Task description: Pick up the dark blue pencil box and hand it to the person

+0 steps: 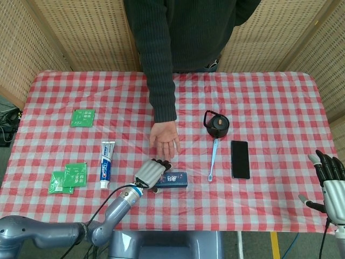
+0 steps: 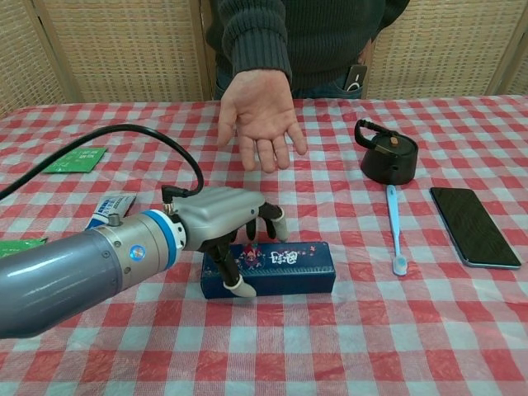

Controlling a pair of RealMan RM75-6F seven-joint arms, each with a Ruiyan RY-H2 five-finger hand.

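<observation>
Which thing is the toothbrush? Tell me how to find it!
Look at the red checked tablecloth. Find the round black lid right of the person's open hand. The toothbrush lies just below it, beside the black phone; it is the only thin, pale blue stick.

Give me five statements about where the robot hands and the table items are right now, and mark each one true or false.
1. The left robot hand is over the left end of the dark blue pencil box. True.
2. The person's hand already holds the box. False: the palm is open and empty.
3. The toothbrush lies between the black lid and the phone. True.
4. The right robot hand is touching the phone. False: it hangs off near the table's right edge.
5. The box is standing on end. False: it lies flat.
</observation>
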